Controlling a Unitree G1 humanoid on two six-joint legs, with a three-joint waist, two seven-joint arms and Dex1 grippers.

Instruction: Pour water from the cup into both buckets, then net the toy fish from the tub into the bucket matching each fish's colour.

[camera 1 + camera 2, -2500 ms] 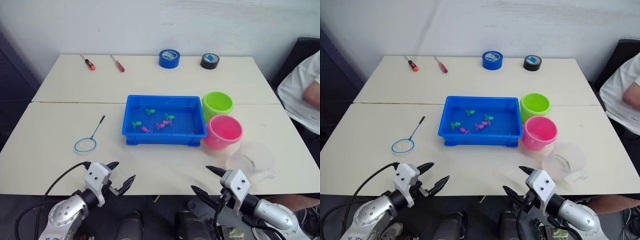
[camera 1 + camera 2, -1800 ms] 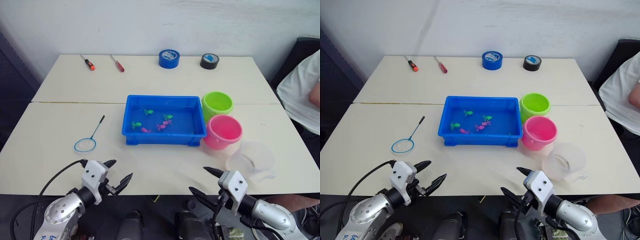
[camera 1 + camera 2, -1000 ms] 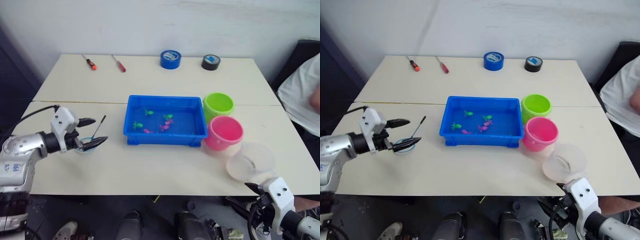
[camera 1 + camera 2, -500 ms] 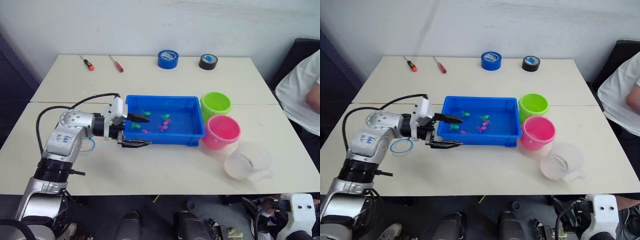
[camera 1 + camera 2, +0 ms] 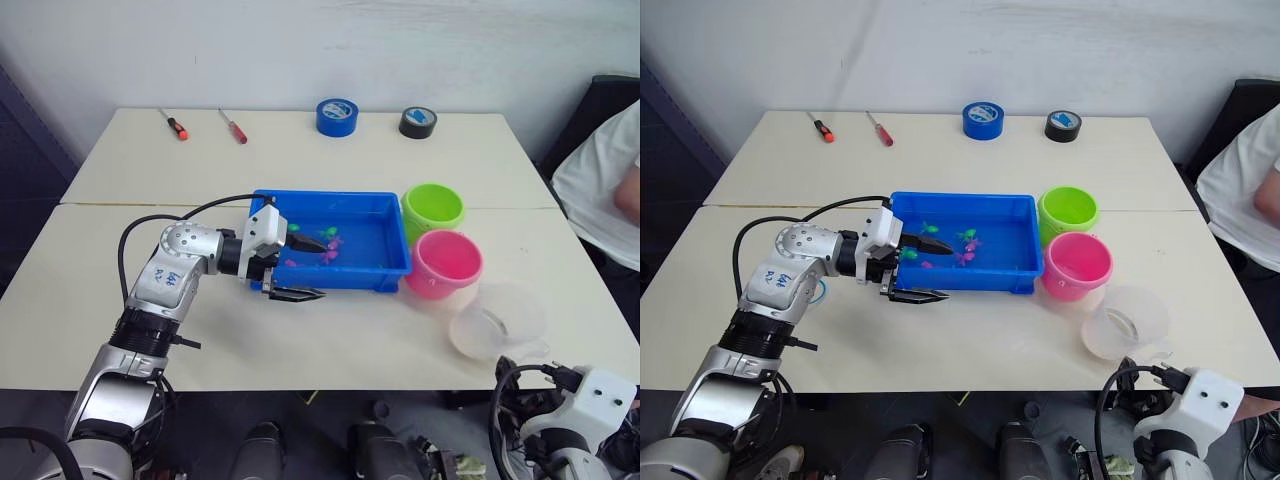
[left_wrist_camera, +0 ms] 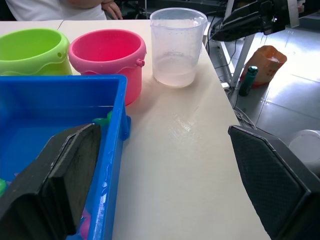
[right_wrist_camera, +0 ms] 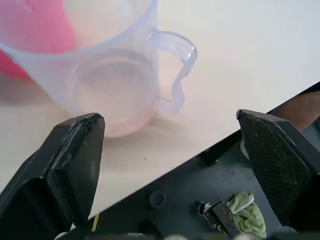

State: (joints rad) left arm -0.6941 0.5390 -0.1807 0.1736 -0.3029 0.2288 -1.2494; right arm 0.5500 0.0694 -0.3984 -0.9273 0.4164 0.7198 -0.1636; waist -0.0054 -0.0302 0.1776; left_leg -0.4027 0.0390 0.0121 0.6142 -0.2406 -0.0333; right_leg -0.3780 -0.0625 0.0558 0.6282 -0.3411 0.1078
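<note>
The blue tub [image 5: 330, 196] sits mid-table with several pink and green toy fish [image 5: 331, 241] in water. My left gripper [image 5: 316, 270] is open astride the tub's front wall, one finger over the water, the other over the table. The green bucket [image 5: 432, 208] and pink bucket [image 5: 446, 262] stand right of the tub. The clear cup [image 5: 497, 320], holding a little water, is near the front right edge. My right gripper [image 7: 170, 120] is open, off the table edge, facing the cup's handle [image 7: 175, 75]. A sliver of the net's blue rim [image 5: 819, 294] peeks beside my left forearm.
Two red-handled screwdrivers [image 5: 177, 126] [image 5: 235, 127] lie at the back left. A blue tape roll [image 5: 338, 116] and a black tape roll [image 5: 418, 122] sit at the back. A person in white [image 5: 600, 185] sits at the right.
My left gripper moved from the net's side rightward along the tub's front and is now further over the tub. My right arm moved rightward along the table's front edge near the cup.
</note>
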